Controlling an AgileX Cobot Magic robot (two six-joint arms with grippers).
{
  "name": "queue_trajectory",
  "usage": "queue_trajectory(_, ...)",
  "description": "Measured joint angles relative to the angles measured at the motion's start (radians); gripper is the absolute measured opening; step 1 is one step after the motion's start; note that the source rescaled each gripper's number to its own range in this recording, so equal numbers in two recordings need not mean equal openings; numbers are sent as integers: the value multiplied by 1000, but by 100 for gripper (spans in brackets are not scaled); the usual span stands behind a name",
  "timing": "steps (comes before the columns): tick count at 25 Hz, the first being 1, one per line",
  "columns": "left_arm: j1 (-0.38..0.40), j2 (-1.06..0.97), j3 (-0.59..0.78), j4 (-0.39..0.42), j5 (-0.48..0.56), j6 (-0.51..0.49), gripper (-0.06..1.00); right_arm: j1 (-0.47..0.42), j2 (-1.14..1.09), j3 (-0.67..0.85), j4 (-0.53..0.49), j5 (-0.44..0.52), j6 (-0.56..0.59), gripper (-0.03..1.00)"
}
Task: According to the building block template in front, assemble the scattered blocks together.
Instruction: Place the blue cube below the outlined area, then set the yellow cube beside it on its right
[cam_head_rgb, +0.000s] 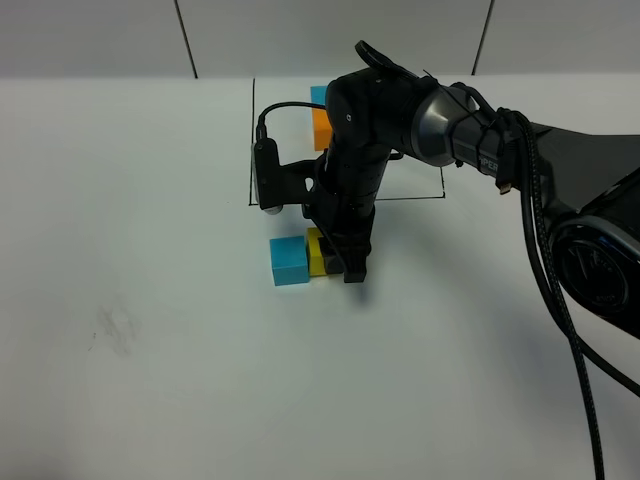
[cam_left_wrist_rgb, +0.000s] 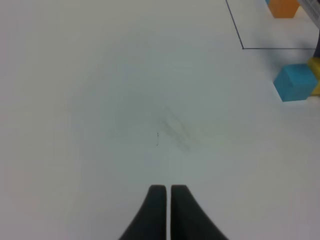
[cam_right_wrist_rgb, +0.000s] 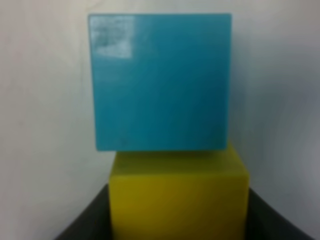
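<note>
The building block template (cam_head_rgb: 322, 125) shows its orange and blue cubes inside a thin black rectangle at the far middle of the table, mostly behind my right arm. In the left wrist view its orange cube (cam_left_wrist_rgb: 284, 7) sits at the picture's edge. Two scattered blocks stand side by side just in front of the outline: a sky-blue block (cam_head_rgb: 288, 261) (cam_right_wrist_rgb: 160, 82) (cam_left_wrist_rgb: 296, 81) and a yellow block (cam_head_rgb: 317, 255) (cam_right_wrist_rgb: 179, 195) touching it. My right gripper (cam_head_rgb: 335, 260) (cam_right_wrist_rgb: 179, 222) points down, shut on the yellow block. My left gripper (cam_left_wrist_rgb: 167, 192) hangs shut over bare table.
The black outline's corner (cam_left_wrist_rgb: 242, 47) lies close to the blue block. A faint grey smudge (cam_head_rgb: 115, 330) (cam_left_wrist_rgb: 172, 127) marks the white table at the front left. The right arm's cables (cam_head_rgb: 560, 300) trail down the right side.
</note>
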Motion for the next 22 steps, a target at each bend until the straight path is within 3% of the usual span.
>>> queue_trajectory(12,0,0,0,21,0,0,0,0,21,-10,14,6,19,53)
queue_trajectory(22,0,0,0,22,0,0,0,4,34,-17,17,2,101,53)
